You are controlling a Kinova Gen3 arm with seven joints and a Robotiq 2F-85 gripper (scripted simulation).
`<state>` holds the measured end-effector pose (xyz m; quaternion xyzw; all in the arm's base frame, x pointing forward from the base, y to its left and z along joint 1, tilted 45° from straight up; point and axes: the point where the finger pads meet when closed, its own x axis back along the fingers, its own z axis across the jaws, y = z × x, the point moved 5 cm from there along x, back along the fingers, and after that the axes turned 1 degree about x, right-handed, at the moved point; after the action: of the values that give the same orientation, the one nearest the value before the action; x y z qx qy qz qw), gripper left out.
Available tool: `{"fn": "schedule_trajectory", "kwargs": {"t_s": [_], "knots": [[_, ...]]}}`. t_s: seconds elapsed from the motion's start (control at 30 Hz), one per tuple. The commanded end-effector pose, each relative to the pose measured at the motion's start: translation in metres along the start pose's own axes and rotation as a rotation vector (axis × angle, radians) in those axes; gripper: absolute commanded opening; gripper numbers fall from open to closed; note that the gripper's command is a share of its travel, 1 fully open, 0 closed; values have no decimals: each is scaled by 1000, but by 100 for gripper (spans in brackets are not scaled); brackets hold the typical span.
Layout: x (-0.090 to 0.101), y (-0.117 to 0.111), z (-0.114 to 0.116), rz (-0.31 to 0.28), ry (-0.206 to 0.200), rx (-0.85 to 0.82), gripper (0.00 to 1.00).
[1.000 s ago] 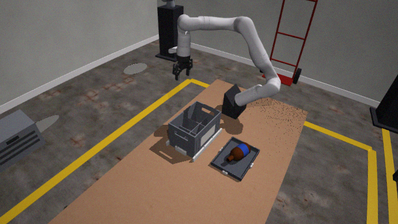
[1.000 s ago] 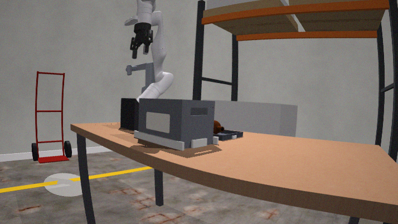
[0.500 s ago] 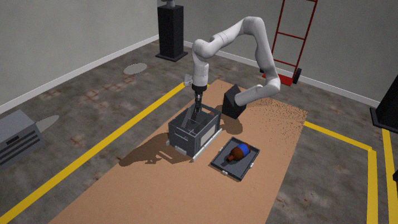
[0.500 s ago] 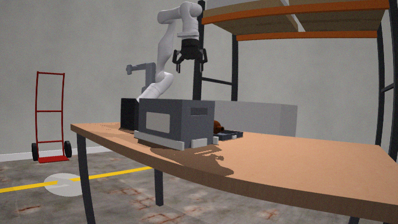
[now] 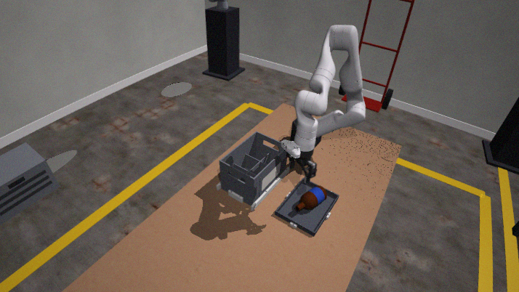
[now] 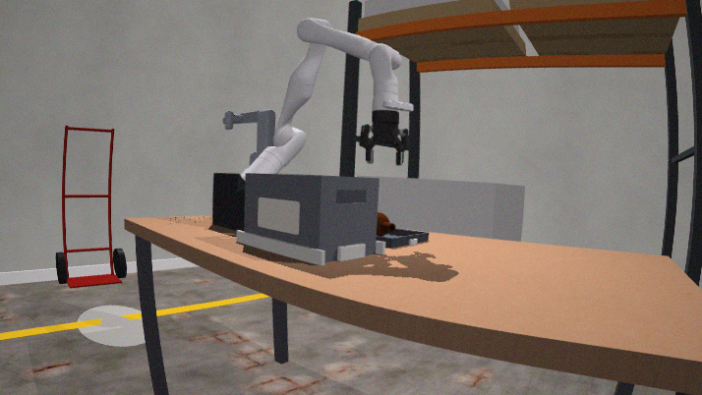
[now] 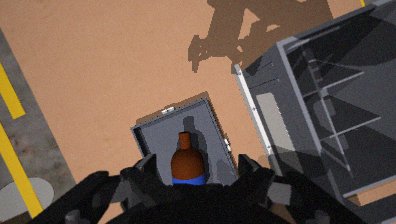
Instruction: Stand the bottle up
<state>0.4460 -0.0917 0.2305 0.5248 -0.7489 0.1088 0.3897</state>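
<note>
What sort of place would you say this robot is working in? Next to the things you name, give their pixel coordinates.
Probably a warehouse or workshop: there is a red hand truck (image 5: pixel 379 47) (image 6: pixel 88 196) by the wall, a tall rack with orange beams (image 6: pixel 541 61), and yellow lines (image 5: pixel 145 174) (image 6: pixel 211 305) marked on the stained floor.

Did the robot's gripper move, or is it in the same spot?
Yes. The gripper was above the crate; now it's over by the tray.
</note>
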Motion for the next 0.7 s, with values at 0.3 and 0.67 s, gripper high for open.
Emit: {"fn": "schedule_trajectory", "kwargs": {"t_s": [0.3, 0.67], "knots": [[-16, 24, -29, -12, 15, 109, 100], [-16, 24, -29, -12, 15, 109, 0]]}}
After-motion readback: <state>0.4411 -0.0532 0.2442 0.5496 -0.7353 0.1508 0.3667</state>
